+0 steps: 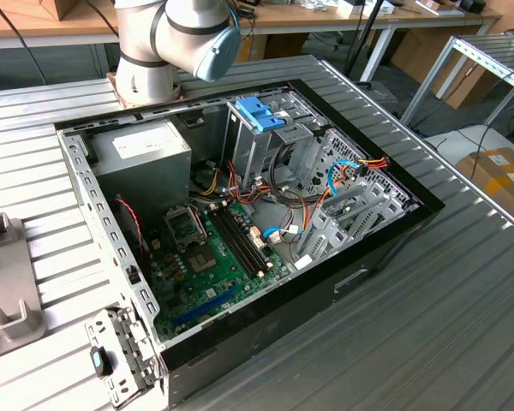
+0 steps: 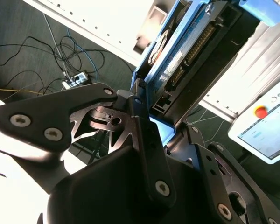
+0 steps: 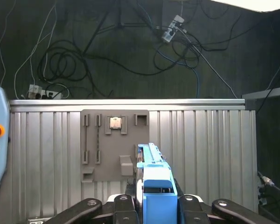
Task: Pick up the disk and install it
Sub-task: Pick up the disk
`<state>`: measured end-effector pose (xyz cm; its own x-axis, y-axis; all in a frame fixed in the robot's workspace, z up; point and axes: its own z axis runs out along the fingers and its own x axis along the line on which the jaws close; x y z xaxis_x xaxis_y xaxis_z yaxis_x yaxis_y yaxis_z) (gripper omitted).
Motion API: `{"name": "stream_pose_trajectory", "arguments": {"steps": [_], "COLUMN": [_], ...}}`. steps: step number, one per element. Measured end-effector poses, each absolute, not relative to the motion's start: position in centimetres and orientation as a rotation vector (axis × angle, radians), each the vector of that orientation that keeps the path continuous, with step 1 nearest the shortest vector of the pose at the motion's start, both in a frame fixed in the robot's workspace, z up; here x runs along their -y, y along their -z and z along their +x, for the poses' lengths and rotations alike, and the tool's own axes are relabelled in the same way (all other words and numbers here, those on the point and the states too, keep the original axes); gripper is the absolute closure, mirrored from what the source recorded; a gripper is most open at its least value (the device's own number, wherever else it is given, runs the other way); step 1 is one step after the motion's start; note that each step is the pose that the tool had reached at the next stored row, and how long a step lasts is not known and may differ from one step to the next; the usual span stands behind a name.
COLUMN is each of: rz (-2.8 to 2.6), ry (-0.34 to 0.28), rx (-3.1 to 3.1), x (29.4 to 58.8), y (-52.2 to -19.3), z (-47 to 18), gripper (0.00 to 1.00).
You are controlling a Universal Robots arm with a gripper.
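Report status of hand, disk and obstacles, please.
Hand shut on disk. Disk above table, not yet in computer case. Case open, loose cables inside.

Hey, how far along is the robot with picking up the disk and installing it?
Done: the pickup. The disk, with its blue rails, sits clamped edge-on in the jaws.
In hand: in the first wrist view it hangs above the ribbed table, near the grey fixture tray.
Left: the install. The disk is not at the drive cage of the open computer case.
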<state>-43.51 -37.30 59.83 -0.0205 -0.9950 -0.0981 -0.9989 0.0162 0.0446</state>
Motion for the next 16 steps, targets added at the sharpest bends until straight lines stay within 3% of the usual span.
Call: {"name": "stream_pose_trajectory", "arguments": {"steps": [16], "rz": [-2.172], "ry": [-0.154], "rx": [-2.213], "x": [38.1], "y": [-59.3], "z": [-42.1], "gripper": [0.63]}}
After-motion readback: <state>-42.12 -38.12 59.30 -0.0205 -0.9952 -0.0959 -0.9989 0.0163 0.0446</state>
